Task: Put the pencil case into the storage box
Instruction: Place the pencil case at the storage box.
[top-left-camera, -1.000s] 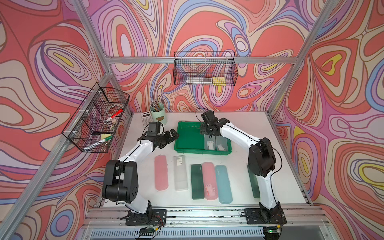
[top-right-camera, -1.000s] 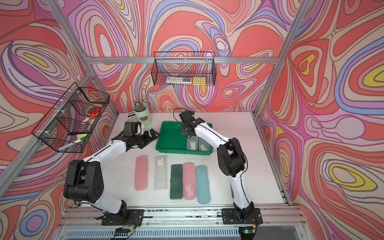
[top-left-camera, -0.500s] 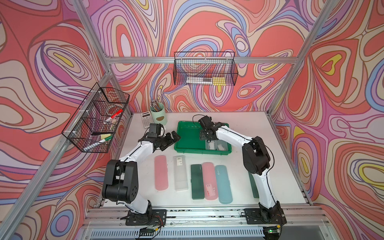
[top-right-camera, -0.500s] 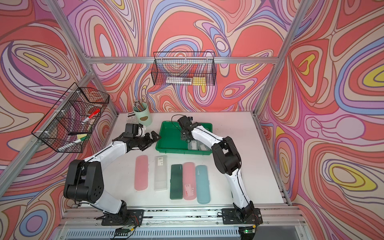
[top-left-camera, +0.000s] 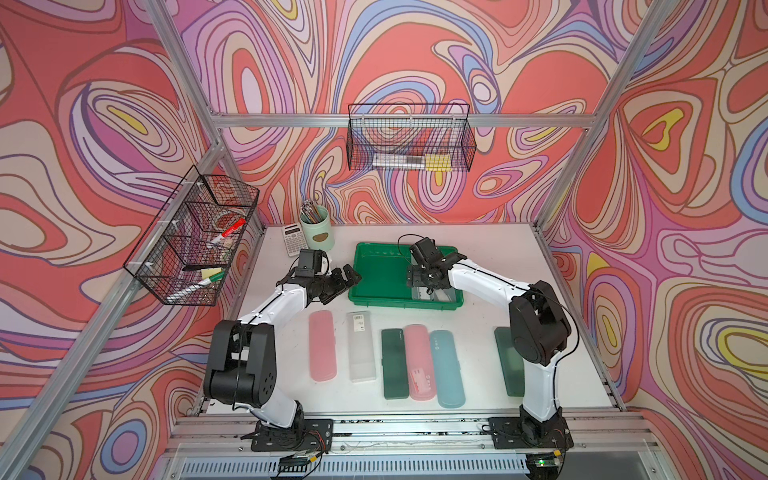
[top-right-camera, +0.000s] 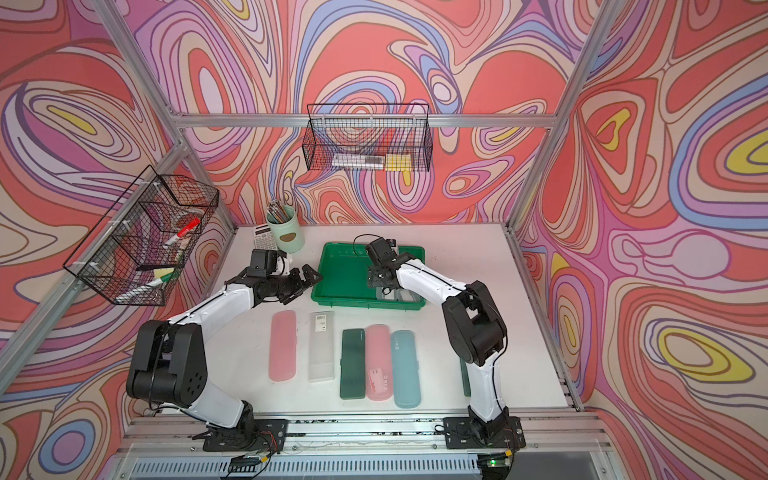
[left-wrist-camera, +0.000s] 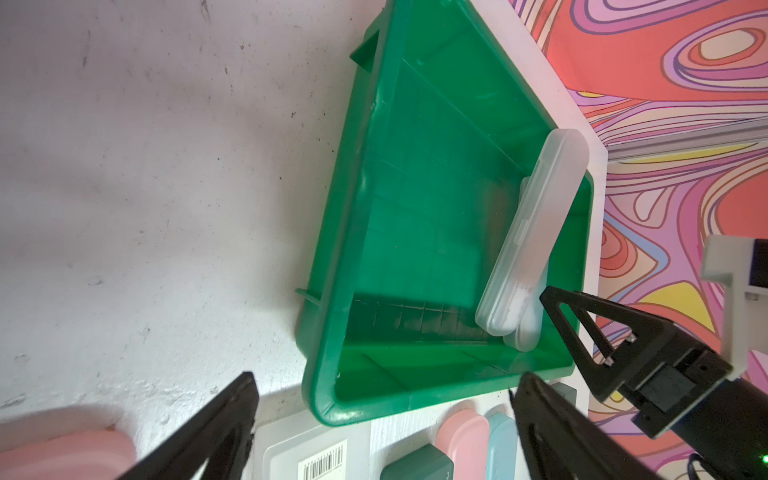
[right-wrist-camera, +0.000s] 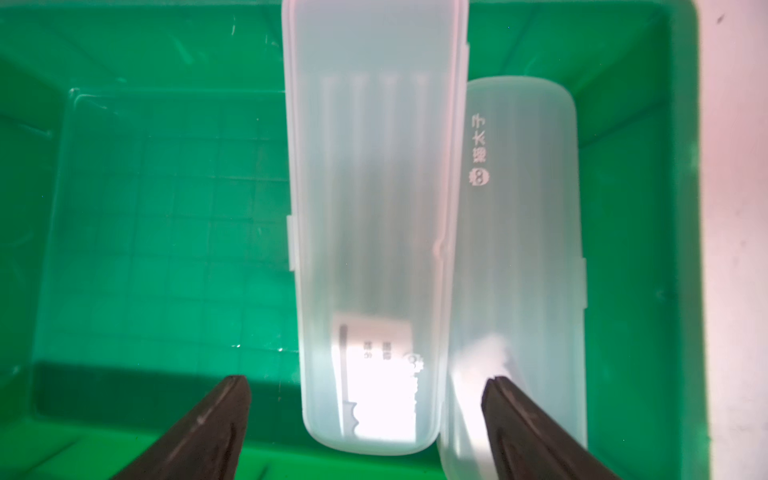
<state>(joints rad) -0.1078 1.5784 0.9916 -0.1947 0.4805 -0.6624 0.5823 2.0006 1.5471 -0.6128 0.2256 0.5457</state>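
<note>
The storage box (top-left-camera: 374, 300) is a shallow green tray at the table's back middle, seen in both top views (top-right-camera: 345, 272). Two frosted clear pencil cases lie at its right end. One pencil case (right-wrist-camera: 374, 208) leans tilted on the second (right-wrist-camera: 523, 249), its far end on the tray rim (left-wrist-camera: 536, 216). My right gripper (right-wrist-camera: 366, 380) hangs open just above the leaning case's near end, fingers apart from it (top-left-camera: 426, 286). My left gripper (left-wrist-camera: 384, 376) is open and holds nothing, beside the tray's front left corner (top-left-camera: 347, 282).
Several pencil cases lie in a row on the white table in front of the tray: pink (top-left-camera: 322, 351), clear with barcode (top-left-camera: 361, 351), dark green (top-left-camera: 395, 363), pink (top-left-camera: 419, 361), teal (top-left-camera: 446, 363). Another dark green one (top-left-camera: 509, 361) sits behind the right arm. Pen cup (top-left-camera: 318, 228), calculator (top-left-camera: 293, 239), wire baskets (top-left-camera: 409, 139) on the walls.
My right gripper's jaws have spread apart and let go of the clear pencil case, which now rests in the tray. The left arm has hardly moved.
</note>
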